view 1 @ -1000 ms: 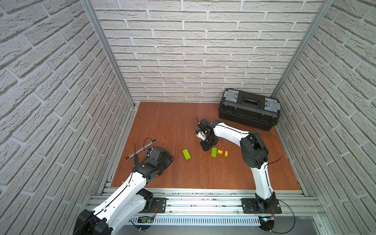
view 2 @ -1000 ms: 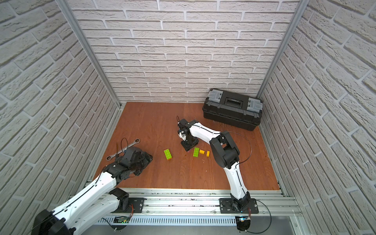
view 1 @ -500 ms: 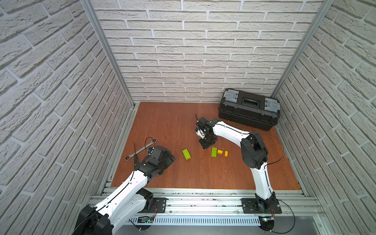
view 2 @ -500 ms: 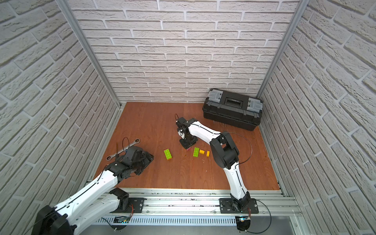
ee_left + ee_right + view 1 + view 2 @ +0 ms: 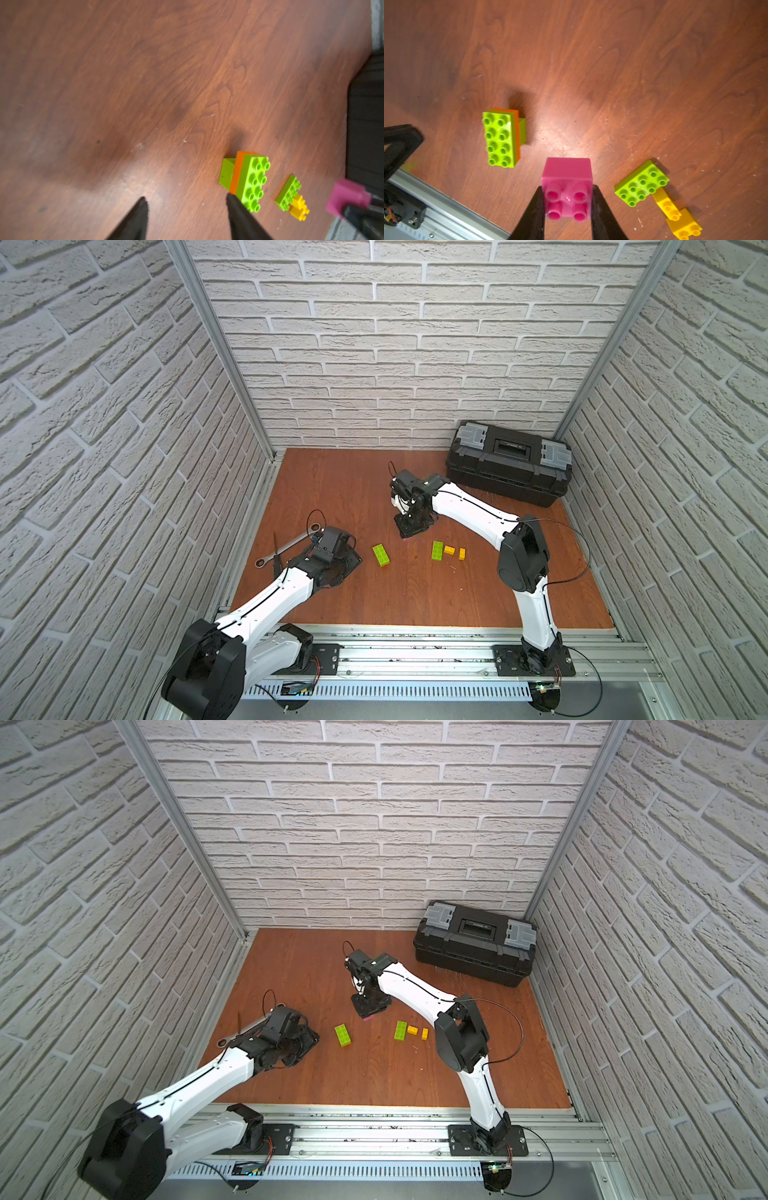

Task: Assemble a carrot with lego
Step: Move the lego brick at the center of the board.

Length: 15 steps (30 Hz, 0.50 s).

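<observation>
Reddish wood-grain tabletop enclosed by white brick-pattern walls, with a black toolbox in the far corner. Right gripper pinches a pink brick; left gripper is spread apart, holding nothing. Mid-table sit a green-and-orange stack, a loose green brick and two yellow bricks.

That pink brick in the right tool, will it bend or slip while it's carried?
The pink brick looks like hard moulded plastic, so it is probably stiff. The right tool pinches its flat opposite sides, which should hold it squarely, though the glossy surface might slip. Small and blocky, it is likely light.
</observation>
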Each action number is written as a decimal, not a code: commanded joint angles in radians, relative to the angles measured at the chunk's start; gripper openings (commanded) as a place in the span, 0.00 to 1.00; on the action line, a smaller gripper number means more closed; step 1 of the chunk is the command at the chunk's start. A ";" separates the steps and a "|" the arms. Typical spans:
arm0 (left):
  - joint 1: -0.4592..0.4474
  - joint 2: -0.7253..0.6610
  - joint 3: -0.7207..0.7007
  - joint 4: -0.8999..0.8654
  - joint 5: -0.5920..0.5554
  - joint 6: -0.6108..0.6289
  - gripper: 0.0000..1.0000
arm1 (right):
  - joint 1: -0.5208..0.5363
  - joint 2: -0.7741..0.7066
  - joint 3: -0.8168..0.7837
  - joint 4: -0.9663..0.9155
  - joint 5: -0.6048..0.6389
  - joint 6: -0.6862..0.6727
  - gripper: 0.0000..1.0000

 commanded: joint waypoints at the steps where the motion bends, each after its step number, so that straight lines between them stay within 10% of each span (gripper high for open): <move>1: 0.016 0.079 0.061 0.047 0.045 0.023 0.49 | 0.024 -0.024 0.032 -0.016 -0.027 0.048 0.17; 15: -0.044 0.368 0.141 0.242 0.136 -0.089 0.25 | 0.025 -0.045 0.009 -0.031 -0.001 0.043 0.17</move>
